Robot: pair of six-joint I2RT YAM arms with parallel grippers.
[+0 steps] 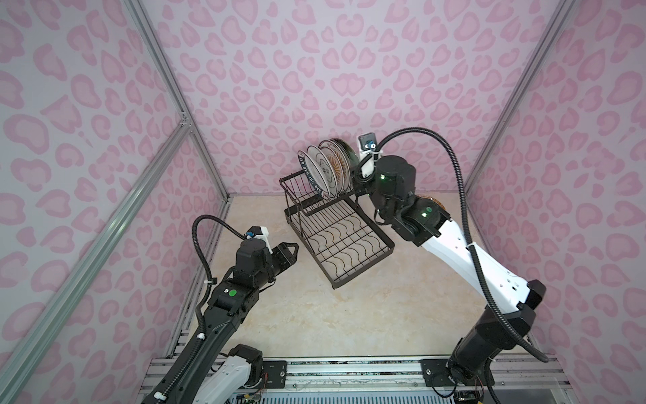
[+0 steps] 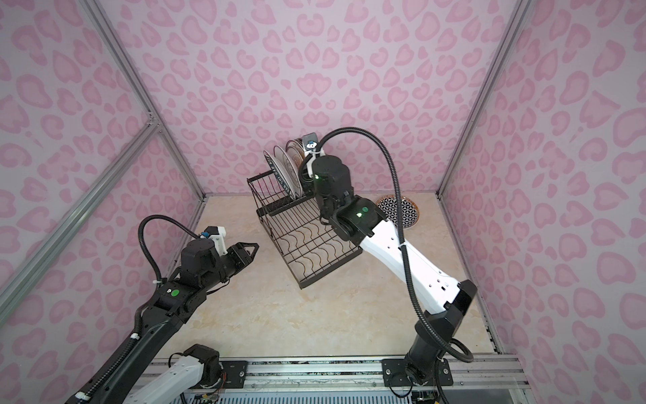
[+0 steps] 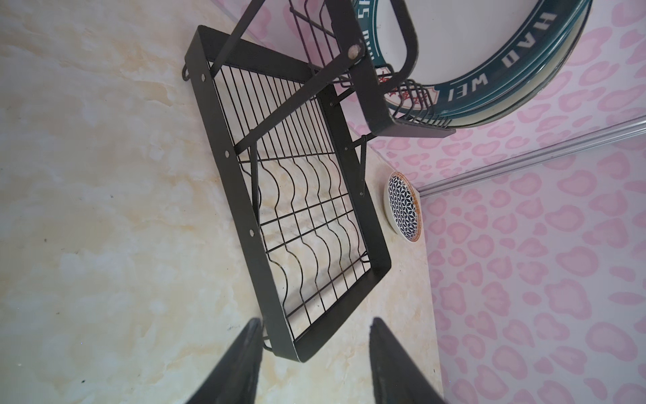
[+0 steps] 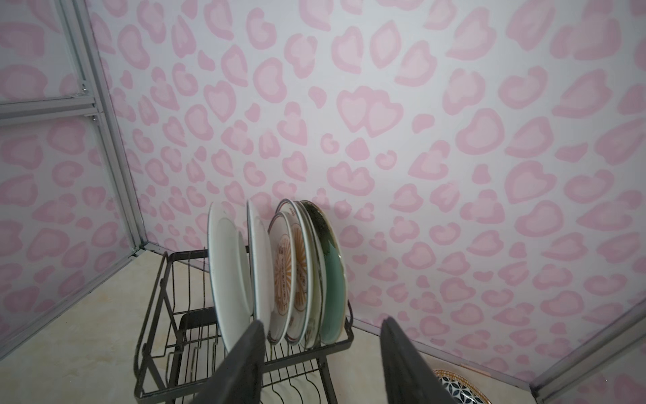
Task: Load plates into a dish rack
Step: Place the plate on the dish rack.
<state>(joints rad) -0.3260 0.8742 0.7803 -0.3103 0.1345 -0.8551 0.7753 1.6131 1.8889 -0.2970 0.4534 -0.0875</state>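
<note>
- Risk nearest the base lies with the left gripper (image 3: 314,325), a black two-fingered parallel tool. Its jaws stand partly open on nothing, and it hovers off the near corner of the black metal wire two-tier dish rack (image 3: 232,175) without touching it. I judge that a forward nudge could send the light rack skating over the smooth, cream marble-look table (image 1: 384,314).
- The rack's lower tray (image 1: 363,267) has a flat-banded rim and thin wavy wires, and it is bare. Nothing in it weighs the rack down, so it would probably slide easily.
- The right gripper (image 4: 321,325), a black tool of the same kind, hangs high above and well short of the rack's raised, slotted upper basket (image 3: 363,77). Its jaws are partly open and it holds nothing. A careless sweep forward and down could clip the crockery in front of it.
- Six round glazed ceramic plates, as far as I can count, stand on edge in that basket. The white teal-lettered plate (image 1: 304,171) is at the rack's left end and a plain-backed white one (image 4: 260,266) stands next to it. Then come the orange sunburst pair (image 4: 285,276) and a pale teal plate (image 4: 332,280), packed close and leaning together at the right end. A knock there could, I think, topple several at once, and hard glaze chips.
- The free slots are at the basket's left end, so a plate brought from the rack's right side would have to clear the standing rims.
- The black-and-white geometric plate (image 2: 405,210) with its orange rim lies flat on the table beyond the rack's far right corner, close to the pink-spotted wall (image 2: 524,175). It is low and slick-rimmed, so it will probably be awkward to pinch and may slide against the wall.
</note>
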